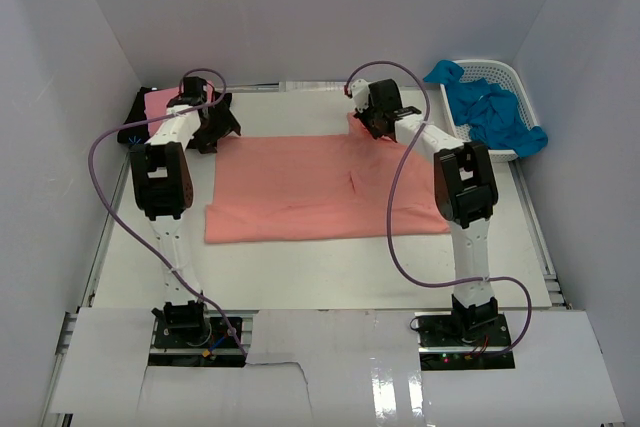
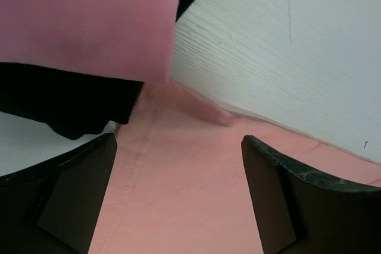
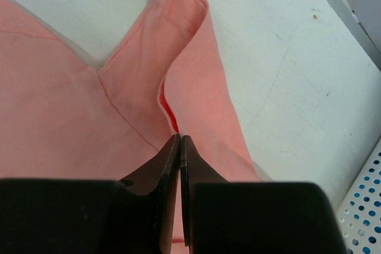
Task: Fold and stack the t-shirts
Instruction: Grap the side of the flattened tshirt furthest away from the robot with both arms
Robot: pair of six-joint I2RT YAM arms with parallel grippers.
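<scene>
Right gripper point(image 3: 180, 140) is pinched tight on a raised sleeve fold of the salmon t-shirt point(image 1: 320, 187), which lies spread flat mid-table. Left gripper point(image 2: 178, 144) gapes wide above its hem corner. Farther back, the pink t-shirt point(image 1: 160, 103) rests on the black t-shirt point(image 2: 59, 99), and blue t-shirts point(image 1: 495, 112) fill the basket point(image 1: 490, 65).

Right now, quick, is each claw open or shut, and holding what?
Left claw: open, holding nothing, above the salmon t-shirt.
Right claw: shut on the salmon t-shirt's sleeve.
</scene>
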